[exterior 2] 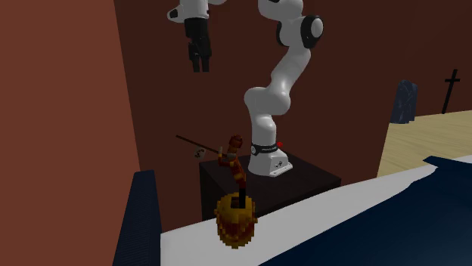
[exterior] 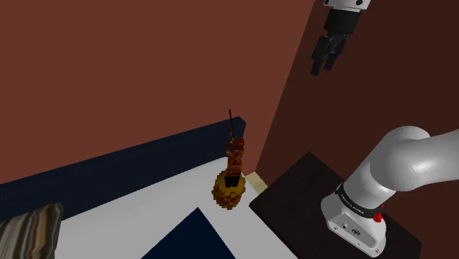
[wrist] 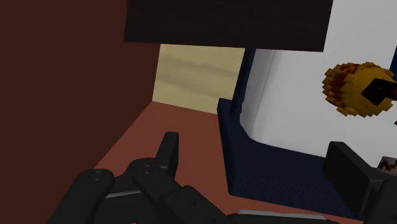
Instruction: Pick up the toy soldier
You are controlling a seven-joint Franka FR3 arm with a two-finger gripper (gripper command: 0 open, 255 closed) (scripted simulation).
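Note:
The toy soldier (exterior: 235, 149) is a small red-brown figure holding a long thin pole, upright on a blocky yellow-orange base (exterior: 229, 190) at the corner of a white bed. From the second exterior view the soldier (exterior 2: 234, 161) stands on the base (exterior 2: 235, 220) in front of the stand. My gripper (exterior: 321, 66) hangs high above and to the shoulder view's right of it, open and holding nothing. In the second exterior view the gripper (exterior 2: 200, 66) is well above the figure. In the wrist view the fingers (wrist: 168, 150) stand apart and the yellow base (wrist: 355, 89) lies beyond them.
The white bed (exterior: 147, 210) has a navy frame (exterior: 140, 158), a dark blue blanket (exterior: 193, 239) and a striped pillow (exterior: 29, 232). My dark stand (exterior: 301, 187) adjoins the bed corner. Red-brown walls (exterior: 110, 66) close in behind. Wood floor (exterior 2: 423, 136) lies beyond.

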